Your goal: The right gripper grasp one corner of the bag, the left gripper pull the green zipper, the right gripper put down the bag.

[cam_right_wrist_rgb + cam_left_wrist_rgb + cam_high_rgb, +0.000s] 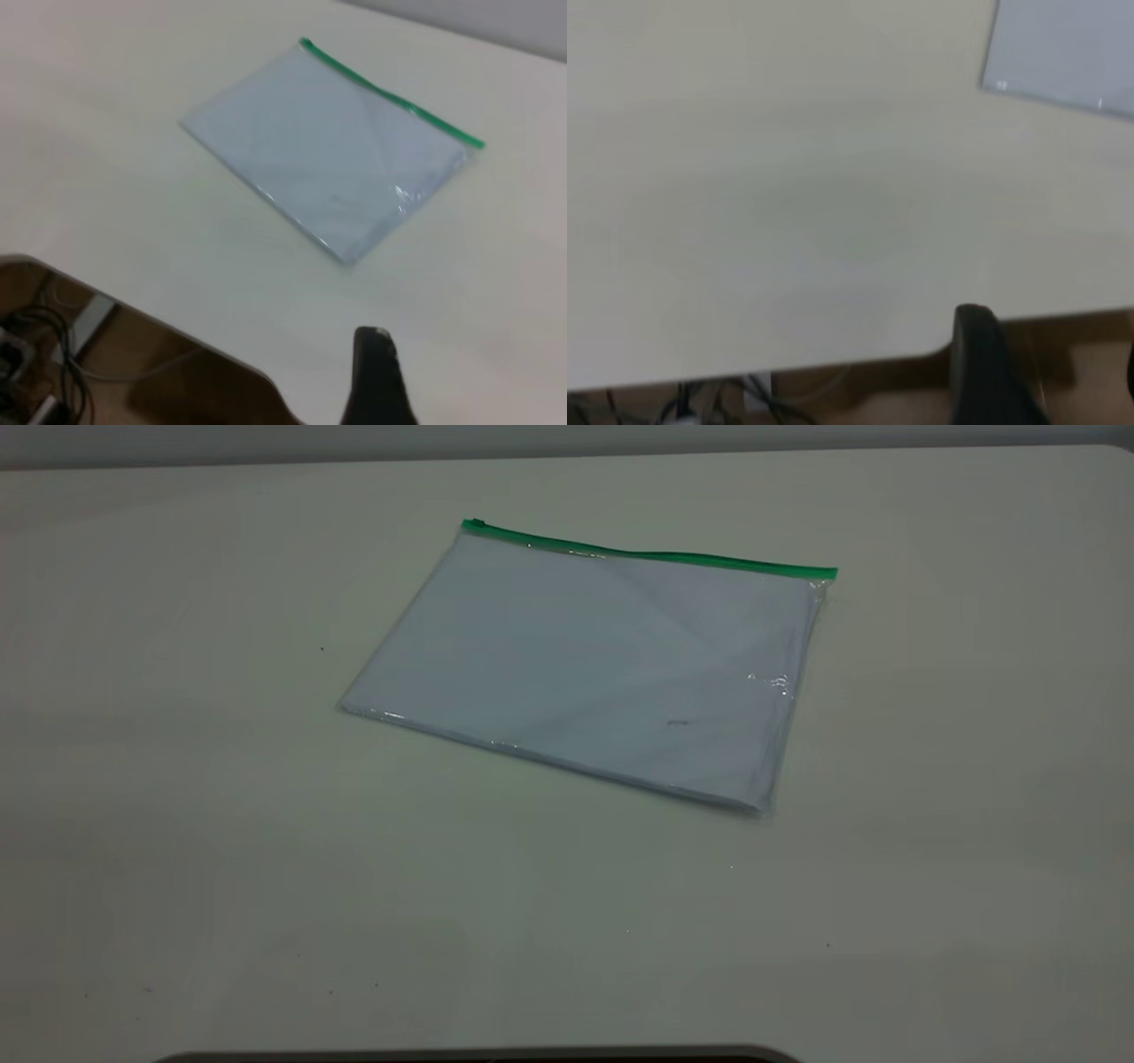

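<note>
- On the matte cream table (177, 779), I see the bag (585, 664) lying flat: a clear, glossy rectangular pouch holding pale sheets.
- Its green zipper (651, 556) lines the far edge.
- For both end effectors, I cannot tell the jaw state.

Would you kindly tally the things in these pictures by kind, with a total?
Clear bag with pale sheets inside, flat on the table: 1
Green zipper along the bag's far edge: 1
Grippers, both back at the table's near edge, away from the bag: 2, the left gripper and the right gripper
Total: 4
</note>
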Tool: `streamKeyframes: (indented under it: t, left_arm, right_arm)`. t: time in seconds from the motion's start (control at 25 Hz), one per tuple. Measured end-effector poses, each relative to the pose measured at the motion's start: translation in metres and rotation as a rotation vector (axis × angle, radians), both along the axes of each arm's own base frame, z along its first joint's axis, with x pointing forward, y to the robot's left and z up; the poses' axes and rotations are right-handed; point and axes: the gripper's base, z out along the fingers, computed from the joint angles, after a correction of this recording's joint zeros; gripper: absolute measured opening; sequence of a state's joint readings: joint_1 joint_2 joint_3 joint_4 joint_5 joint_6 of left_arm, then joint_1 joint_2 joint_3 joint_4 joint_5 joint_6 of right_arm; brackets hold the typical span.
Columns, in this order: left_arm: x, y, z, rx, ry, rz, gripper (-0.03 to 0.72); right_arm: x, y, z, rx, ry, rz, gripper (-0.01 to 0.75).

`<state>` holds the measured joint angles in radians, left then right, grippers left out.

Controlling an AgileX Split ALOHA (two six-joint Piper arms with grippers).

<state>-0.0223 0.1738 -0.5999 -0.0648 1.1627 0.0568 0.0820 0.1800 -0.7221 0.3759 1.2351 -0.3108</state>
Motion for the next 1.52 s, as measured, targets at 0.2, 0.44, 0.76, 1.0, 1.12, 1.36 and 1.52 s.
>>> streamKeyframes:
  t: [0.2, 0.44, 0.76, 1.0, 1.12, 1.36, 1.52]
  left_arm:
    - [0.006, 0.000, -0.021, 0.003, 0.065, 0.002, 0.451]
    - [0.009, 0.000, -0.030, 0.003, 0.087, 0.002, 0.451]
    - [0.009, 0.000, -0.030, 0.003, 0.086, 0.002, 0.451]
    - [0.009, 0.000, -0.030, -0.007, 0.087, 0.013, 0.451]
    - [0.009, 0.000, -0.030, -0.007, 0.087, 0.013, 0.451]
    - [0.009, 0.000, -0.030, -0.008, 0.087, 0.015, 0.451]
    - [0.009, 0.000, -0.030, -0.008, 0.087, 0.015, 0.448]
  right_arm:
    - [-0.002, -0.005, -0.017, -0.043, 0.006, -0.045, 0.574]
    - [0.003, -0.013, -0.028, -0.113, -0.001, -0.107, 0.574]
    - [0.019, -0.015, -0.052, -0.127, 0.024, -0.149, 0.574]
    - [0.016, -0.016, -0.053, -0.117, 0.001, -0.157, 0.574]
    - [0.010, -0.017, -0.055, -0.116, -0.031, -0.166, 0.574]
    - [0.002, -0.019, -0.062, -0.118, -0.054, -0.178, 0.574]
    - [0.002, -0.019, -0.062, -0.119, -0.052, -0.178, 0.574]
